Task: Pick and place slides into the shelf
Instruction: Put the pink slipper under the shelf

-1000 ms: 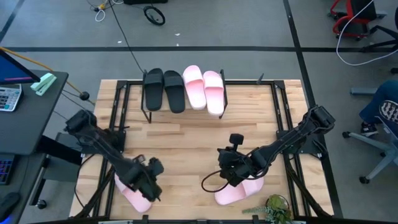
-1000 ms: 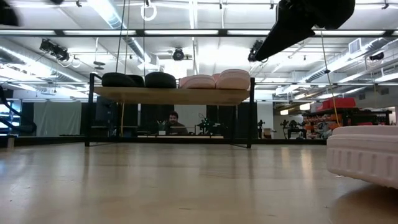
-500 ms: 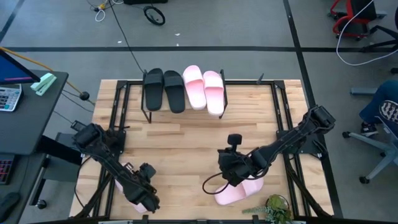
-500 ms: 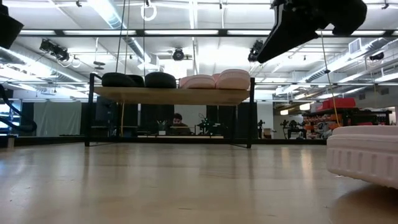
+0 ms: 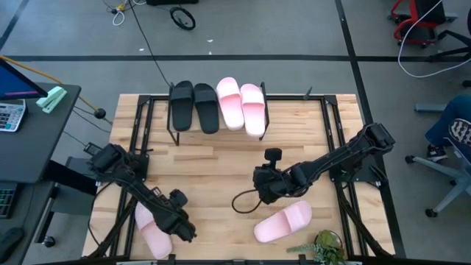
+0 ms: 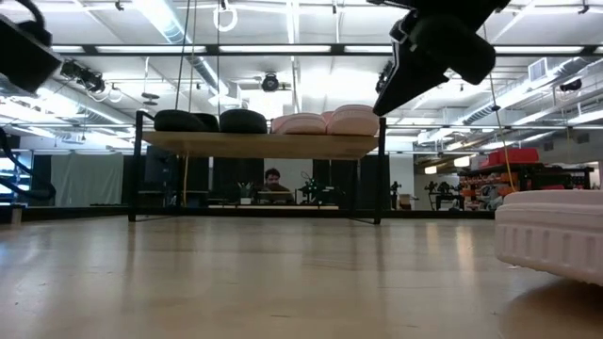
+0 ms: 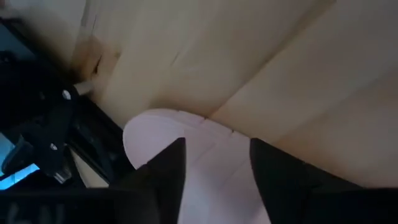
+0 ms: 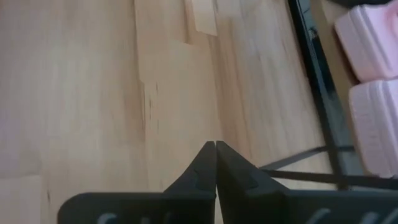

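Grey floor with dark seams surrounds a pale wooden surface (image 5: 221, 173) on a black frame, with a dark desk off its left edge and an office chair off its right; the low view looks across the boards into a wide, strip-lit hall where a person sits far behind. At the near left, the left hand (image 5: 179, 223) hangs over a pink slide (image 5: 151, 234) lying flat near the surface's front edge, its fingers (image 7: 163, 171) spread with the slide's rounded end between and below them, gripping nothing. Farther back, left of centre, the shelf (image 5: 171, 125) carries two black slides (image 5: 194, 107) and two pink slides (image 5: 241, 105) side by side on its top board. Right of centre the right hand (image 5: 263, 184) hovers over bare wood, fingers pressed together and empty, with a second loose pink slide (image 5: 283, 222) lying just nearer the front edge, beside a small green plant (image 5: 324, 246). Judging by the thick foam look, these slides should be light, springy and a little compressible, not fragile and not very slippery. The wide strap, or a pinch across the sole's edge, seems the soundest hold; a squeeze on the toe alone may let the slide pivot. Smooth boards would probably let one skid if nudged.
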You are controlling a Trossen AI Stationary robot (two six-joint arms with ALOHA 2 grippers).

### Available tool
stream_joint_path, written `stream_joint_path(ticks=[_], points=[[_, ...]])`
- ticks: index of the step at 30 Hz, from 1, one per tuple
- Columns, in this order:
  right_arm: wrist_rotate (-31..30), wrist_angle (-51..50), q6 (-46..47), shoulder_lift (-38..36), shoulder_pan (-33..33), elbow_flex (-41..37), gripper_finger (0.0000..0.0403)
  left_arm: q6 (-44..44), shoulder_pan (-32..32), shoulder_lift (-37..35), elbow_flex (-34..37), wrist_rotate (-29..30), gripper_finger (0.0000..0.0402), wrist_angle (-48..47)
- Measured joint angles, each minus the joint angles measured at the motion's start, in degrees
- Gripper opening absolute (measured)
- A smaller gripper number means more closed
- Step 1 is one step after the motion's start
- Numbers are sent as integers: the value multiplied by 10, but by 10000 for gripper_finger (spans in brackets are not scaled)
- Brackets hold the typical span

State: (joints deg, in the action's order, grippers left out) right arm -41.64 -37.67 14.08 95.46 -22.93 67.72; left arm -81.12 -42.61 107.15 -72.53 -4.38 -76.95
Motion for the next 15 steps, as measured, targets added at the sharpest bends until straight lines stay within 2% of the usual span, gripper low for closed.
stream_joint_path(ticks=[6, 8, 15], points=[[5, 0, 11, 0, 7, 0, 5, 69, 40, 0, 0, -13, 221, 0], [5, 0, 11, 0, 7, 0, 5, 69, 54, 0, 0, -56, 223, 0], [9, 0, 8, 0, 7, 0, 5, 72, 74, 0, 0, -263, 205, 6]])
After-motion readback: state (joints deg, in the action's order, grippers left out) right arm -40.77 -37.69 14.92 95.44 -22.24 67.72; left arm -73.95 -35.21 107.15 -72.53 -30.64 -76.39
